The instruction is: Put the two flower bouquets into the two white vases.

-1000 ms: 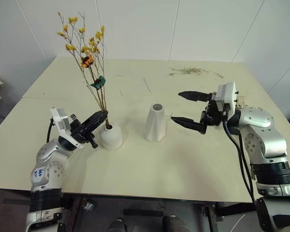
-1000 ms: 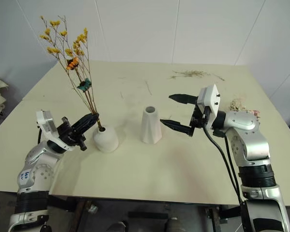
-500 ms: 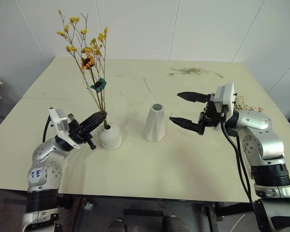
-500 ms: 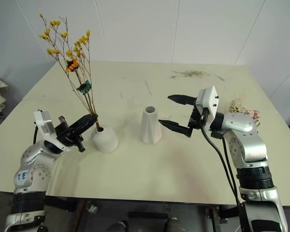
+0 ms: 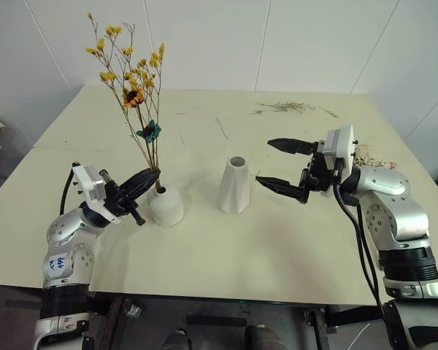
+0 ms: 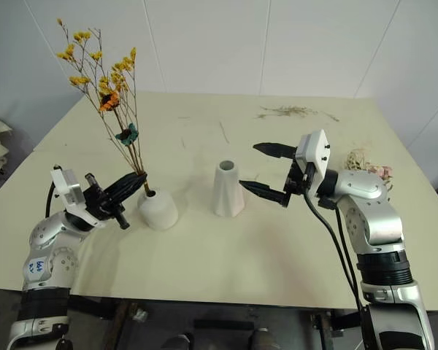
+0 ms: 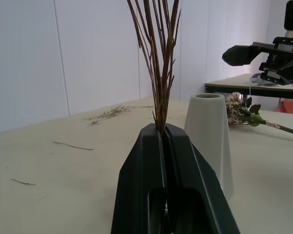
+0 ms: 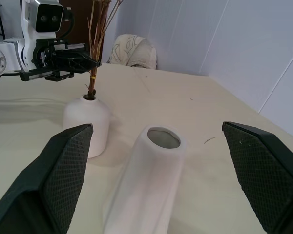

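Sparse yellow-orange bouquet on thin dark stems: upright, stem ends in short squat white vase, left fingers clamped on stems. Cream-pink bouquet: on desk behind right arm, nearer wide-open, empty right fingers. Tall tapered white vase: empty.

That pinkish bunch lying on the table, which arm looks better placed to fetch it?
Probably the right. Its end effector hangs open, and the cream-pink bunch lies beside that arm. The left end effector is shut on the yellow bunch.
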Controlling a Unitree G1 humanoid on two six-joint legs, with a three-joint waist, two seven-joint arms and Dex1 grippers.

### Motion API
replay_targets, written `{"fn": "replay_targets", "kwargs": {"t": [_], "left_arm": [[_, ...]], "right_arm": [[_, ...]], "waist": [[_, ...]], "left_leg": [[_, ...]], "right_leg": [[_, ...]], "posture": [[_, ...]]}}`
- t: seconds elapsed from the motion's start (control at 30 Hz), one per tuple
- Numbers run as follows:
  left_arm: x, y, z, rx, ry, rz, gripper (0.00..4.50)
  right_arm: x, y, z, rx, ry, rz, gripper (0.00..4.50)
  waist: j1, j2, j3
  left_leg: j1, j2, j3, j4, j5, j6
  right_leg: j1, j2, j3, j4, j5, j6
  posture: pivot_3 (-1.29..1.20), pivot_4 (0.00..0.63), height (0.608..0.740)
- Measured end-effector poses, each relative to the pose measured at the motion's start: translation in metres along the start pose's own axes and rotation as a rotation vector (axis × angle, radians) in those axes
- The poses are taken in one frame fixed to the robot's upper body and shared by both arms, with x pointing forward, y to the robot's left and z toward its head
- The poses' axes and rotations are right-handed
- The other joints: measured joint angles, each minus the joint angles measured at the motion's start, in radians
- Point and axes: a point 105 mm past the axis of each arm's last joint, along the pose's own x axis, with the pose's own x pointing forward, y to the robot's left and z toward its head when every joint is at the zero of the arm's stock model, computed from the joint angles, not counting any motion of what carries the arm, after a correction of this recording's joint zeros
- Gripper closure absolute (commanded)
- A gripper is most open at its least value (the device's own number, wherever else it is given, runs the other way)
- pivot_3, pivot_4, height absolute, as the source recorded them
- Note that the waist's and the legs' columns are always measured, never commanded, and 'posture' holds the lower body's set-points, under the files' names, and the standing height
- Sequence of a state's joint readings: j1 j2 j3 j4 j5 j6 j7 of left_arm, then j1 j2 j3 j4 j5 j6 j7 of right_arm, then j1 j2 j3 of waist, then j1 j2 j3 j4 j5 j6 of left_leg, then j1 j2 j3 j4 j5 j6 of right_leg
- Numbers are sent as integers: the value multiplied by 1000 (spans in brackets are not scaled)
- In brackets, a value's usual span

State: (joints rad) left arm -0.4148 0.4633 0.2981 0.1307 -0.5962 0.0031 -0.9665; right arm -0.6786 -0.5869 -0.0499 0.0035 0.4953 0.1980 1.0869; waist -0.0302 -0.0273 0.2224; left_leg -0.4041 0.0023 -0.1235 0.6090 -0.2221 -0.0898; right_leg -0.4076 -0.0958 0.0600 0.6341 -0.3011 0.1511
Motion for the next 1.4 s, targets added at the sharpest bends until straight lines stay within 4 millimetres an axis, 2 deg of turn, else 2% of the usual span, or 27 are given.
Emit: {"fn": "replay_targets", "kwargs": {"t": [0.4, 0.7, 0.97, 1.2, 1.3, 1.4], "left_arm": [[2, -9, 2, -46, 7, -23, 4494], [1, -7, 3, -39, 17, -17, 4494], [0, -5, -16, -78, 29, 6, 4494], [0, -9, -19, -85, 32, -6, 4494], [-2, -11, -22, -92, 59, -14, 3851], [-7, -9, -20, -76, 83, -8, 2996]], "right_arm": [[0, 0, 0, 0, 0, -2, 0], [0, -1, 0, 1, -2, -9, 0], [1, -1, 0, 3, -5, -10, 0], [1, -1, 0, 2, -5, -12, 0], [1, -1, 0, 2, -5, -13, 0], [1, -1, 0, 2, -6, -15, 0]], "waist": [[1, 0, 0], [1, 0, 0], [1, 0, 0], [1, 0, 0], [1, 0, 0], [0, 0, 0]], "left_leg": [[0, 0, 0, -3, 0, 0], [0, 0, 0, -6, 0, 0], [0, 0, 0, -6, 0, 0], [0, 0, 0, -6, 0, 0], [0, 0, 0, -6, 0, 0], [0, 0, 0, -7, 0, 0]], "right_leg": [[0, 0, 0, -3, 0, 0], [0, 0, 0, -6, 0, 1], [0, 0, 0, -6, 1, 1], [0, 0, 0, -6, 1, 1], [0, 0, 0, -6, 1, 1], [0, 0, 0, -6, 1, 1]], "posture": [[0, 150, 740], [0, 150, 740], [0, 150, 740], [0, 150, 740], [0, 150, 740], [0, 150, 740]]}}
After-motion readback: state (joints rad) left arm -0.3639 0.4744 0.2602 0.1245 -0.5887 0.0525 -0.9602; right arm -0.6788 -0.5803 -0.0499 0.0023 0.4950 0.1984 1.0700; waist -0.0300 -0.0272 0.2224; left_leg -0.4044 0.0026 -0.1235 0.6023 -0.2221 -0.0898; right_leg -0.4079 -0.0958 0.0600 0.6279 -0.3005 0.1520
